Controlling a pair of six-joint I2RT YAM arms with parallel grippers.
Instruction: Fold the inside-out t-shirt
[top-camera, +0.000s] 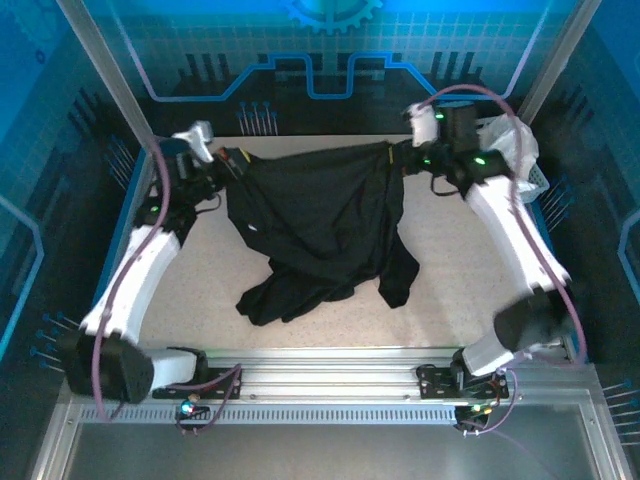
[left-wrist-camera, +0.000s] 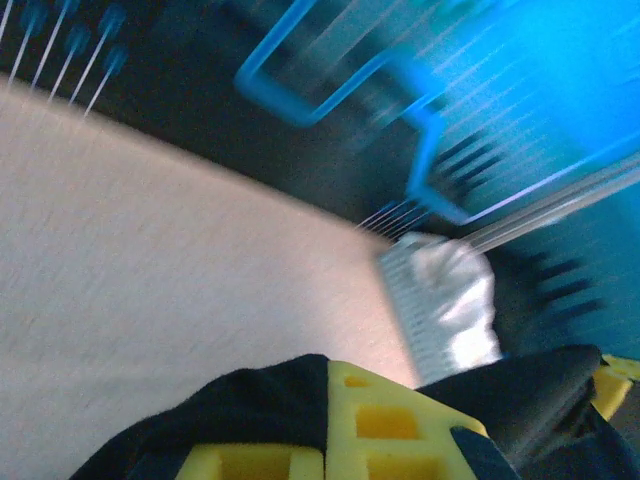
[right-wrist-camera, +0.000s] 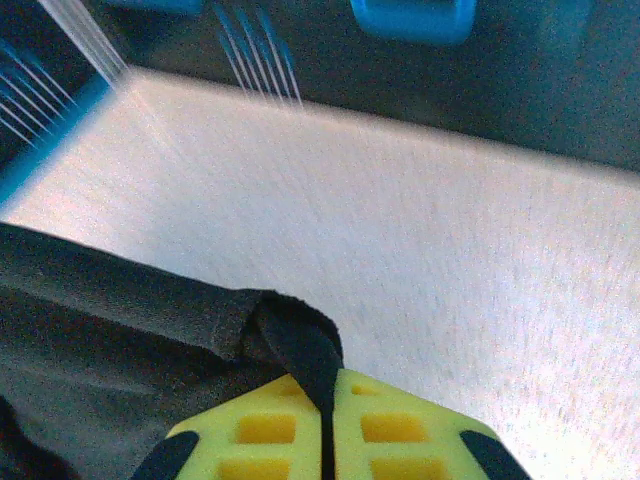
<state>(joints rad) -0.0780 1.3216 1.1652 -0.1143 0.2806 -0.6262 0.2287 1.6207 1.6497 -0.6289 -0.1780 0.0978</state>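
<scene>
From above, we see the large black cotton t-shirt (top-camera: 320, 215) stretched between our left pincer (top-camera: 230, 165) at 10 o'clock and our right pincer (top-camera: 400, 157) at 2 o'clock. Its lower part is bunched on the pale worktop (top-camera: 450, 270).

At the left wrist, the left pincer (left-wrist-camera: 327, 385) clamps the shirt's cloth.

At the right wrist, the right pincer (right-wrist-camera: 325, 395) pinches a fold, and the shirt trails toward 9 o'clock.
</scene>
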